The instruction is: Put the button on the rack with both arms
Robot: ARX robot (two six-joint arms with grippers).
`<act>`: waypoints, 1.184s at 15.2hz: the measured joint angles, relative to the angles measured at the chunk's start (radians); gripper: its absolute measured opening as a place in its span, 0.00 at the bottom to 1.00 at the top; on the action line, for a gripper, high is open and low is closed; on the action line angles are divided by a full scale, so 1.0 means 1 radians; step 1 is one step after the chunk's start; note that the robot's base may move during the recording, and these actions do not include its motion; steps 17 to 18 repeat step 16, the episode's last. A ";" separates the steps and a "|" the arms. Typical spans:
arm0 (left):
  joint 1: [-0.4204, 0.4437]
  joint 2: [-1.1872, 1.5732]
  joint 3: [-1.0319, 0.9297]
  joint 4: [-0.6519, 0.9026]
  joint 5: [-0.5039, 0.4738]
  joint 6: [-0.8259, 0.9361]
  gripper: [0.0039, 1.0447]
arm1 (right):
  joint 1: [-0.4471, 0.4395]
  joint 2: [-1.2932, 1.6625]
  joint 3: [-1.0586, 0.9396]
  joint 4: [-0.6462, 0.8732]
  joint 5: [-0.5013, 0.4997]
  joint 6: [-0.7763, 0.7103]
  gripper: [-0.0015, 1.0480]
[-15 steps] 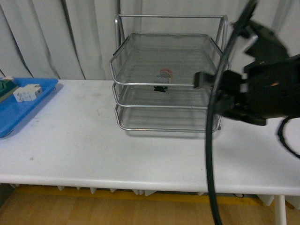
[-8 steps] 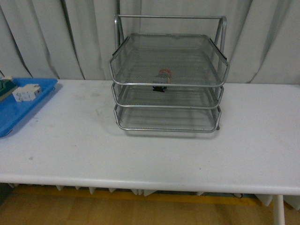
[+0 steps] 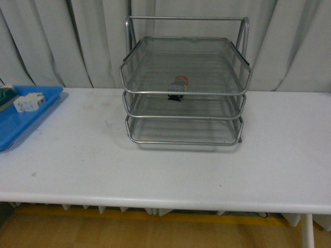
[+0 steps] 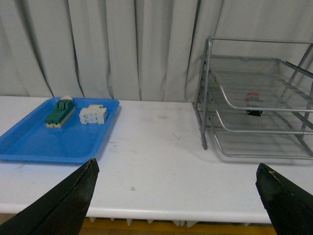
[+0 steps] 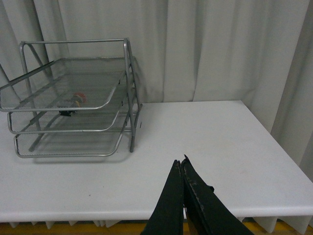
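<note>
Your left gripper (image 4: pixel 176 196) hangs with its jaws spread wide, the two black fingers (image 4: pixel 61 208) at opposite edges of the left wrist view, holding nothing and touching nothing, with the white table (image 4: pixel 156 161) showing between them. Your right gripper (image 5: pixel 182 169) has its fingers (image 5: pixel 171 205) pressed together tip to tip, empty, in front of the table's near edge and well apart from the rack (image 5: pixel 73 98).

The button (image 3: pixel 178 87) lies in the rack (image 3: pixel 183 82), red cap and dark body showing through the wire mesh near the middle of a tray; you cannot tell from these views whether it rests on the top tier or the middle one. The rack stands at the far centre of the table (image 3: pixel 165 170), in front of the pale curtain (image 3: pixel 46 41).

The front view shows you neither arm, only the rack, the table and a corner of the blue tray (image 3: pixel 26 119) at the far left with a white block (image 3: pixel 29 102) on it. The left wrist view gives you the whole blue tray (image 4: pixel 54 132), carrying a green-and-cream switch (image 4: pixel 60 112) beside the white block (image 4: pixel 93 114), with the rack (image 4: pixel 254 98) to the right and the button (image 4: pixel 253 104) inside it. The right wrist view alone shows you the table's right end, with the button (image 5: pixel 73 104) seen from the rack's right side.
</note>
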 joint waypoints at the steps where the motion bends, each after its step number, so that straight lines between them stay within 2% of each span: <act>1: 0.000 0.000 0.000 0.000 0.000 0.000 0.94 | 0.000 0.000 0.000 0.000 0.000 0.000 0.02; 3: 0.000 0.000 0.000 0.000 0.000 0.000 0.94 | 0.000 0.000 0.000 0.000 0.000 -0.002 0.03; 10: 0.000 0.000 0.000 0.000 0.000 0.000 0.94 | 0.000 0.000 0.000 0.000 0.000 -0.002 0.90; 11: 0.000 0.000 0.000 0.000 0.000 0.000 0.94 | 0.000 0.000 0.000 0.000 0.000 -0.002 0.95; 18: 0.000 0.000 0.000 0.000 0.000 0.000 0.94 | 0.000 0.000 0.000 0.000 0.000 -0.002 0.94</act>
